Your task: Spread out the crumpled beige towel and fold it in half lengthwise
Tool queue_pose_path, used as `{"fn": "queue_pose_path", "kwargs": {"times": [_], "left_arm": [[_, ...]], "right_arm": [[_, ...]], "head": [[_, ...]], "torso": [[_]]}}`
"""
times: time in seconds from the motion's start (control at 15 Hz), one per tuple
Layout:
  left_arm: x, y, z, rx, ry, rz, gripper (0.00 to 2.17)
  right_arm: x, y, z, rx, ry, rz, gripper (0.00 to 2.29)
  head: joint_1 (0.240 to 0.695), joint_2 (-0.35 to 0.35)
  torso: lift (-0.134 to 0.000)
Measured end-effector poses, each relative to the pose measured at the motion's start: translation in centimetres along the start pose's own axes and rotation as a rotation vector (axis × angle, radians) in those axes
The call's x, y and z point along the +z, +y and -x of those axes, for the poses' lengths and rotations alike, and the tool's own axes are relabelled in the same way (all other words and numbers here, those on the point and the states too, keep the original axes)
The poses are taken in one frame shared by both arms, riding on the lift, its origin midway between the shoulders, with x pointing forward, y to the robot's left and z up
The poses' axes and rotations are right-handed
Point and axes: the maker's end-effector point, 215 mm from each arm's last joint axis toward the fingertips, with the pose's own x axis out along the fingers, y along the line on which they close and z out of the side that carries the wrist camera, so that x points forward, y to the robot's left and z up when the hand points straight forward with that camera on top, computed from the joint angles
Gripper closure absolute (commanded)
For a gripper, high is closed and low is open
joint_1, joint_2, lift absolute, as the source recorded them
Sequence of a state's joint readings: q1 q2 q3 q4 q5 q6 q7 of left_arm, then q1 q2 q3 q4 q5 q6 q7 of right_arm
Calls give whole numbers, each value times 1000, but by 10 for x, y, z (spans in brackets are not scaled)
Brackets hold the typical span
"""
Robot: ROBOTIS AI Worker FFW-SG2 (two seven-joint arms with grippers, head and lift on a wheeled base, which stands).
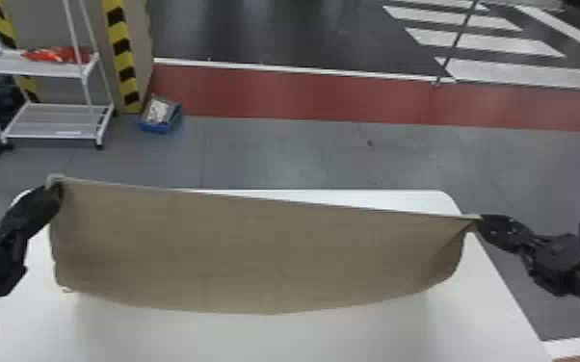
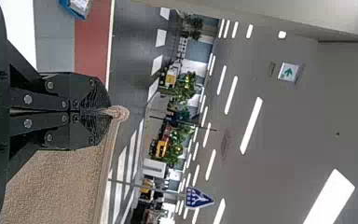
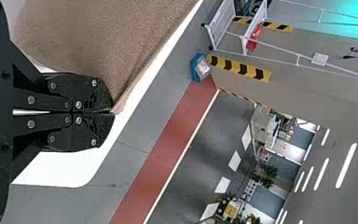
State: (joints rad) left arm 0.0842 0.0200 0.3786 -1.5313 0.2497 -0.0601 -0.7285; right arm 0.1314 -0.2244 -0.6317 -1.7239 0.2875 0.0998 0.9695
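The beige towel [image 1: 260,250] hangs stretched wide between both grippers above the white table [image 1: 255,337], its lower edge curving down in the middle. At its upper left corner is my left gripper [image 1: 57,185], somewhat higher in the head view than my right gripper [image 1: 481,222], which holds the upper right corner. In the left wrist view, the left gripper [image 2: 109,111] is closed on a corner of the towel [image 2: 56,186]. The right wrist view has the right gripper [image 3: 113,112] pinching the other corner of the towel [image 3: 98,42].
Beyond the table's far edge, a white shelf cart [image 1: 53,120] and a blue bin [image 1: 159,115] stand on the floor at the far left, beside a pillar with yellow and black stripes [image 1: 123,53].
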Motion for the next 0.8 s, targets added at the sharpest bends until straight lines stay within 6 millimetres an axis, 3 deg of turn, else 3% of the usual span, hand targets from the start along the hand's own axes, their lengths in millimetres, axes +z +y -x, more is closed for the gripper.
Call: {"fn": "queue_pose_path", "kwargs": {"times": [0.33,0.4,0.53,0.67,0.8], "left_arm": [[12,-4,-87,-21,43,-42,1717],[18,-6,-107,-25,47,-52,1717],[34,-11,-139,-43,40,-67,1717],[40,-14,-151,-53,42,-59,1717],[32,-10,-139,-49,51,-37,1717]], "right_arm": [[41,-59,-60,-71,-2,-89,1193],[52,-73,-70,-93,1,-94,1193],[69,-98,-83,-134,2,-110,1193],[80,-118,-83,-161,-7,-126,1193],[70,-118,-75,-158,6,-127,1193]], "head": [[695,-192],[650,-197],[610,-205],[582,-215],[587,-222]], "torso": [[0],[0],[0],[0],[0]]}}
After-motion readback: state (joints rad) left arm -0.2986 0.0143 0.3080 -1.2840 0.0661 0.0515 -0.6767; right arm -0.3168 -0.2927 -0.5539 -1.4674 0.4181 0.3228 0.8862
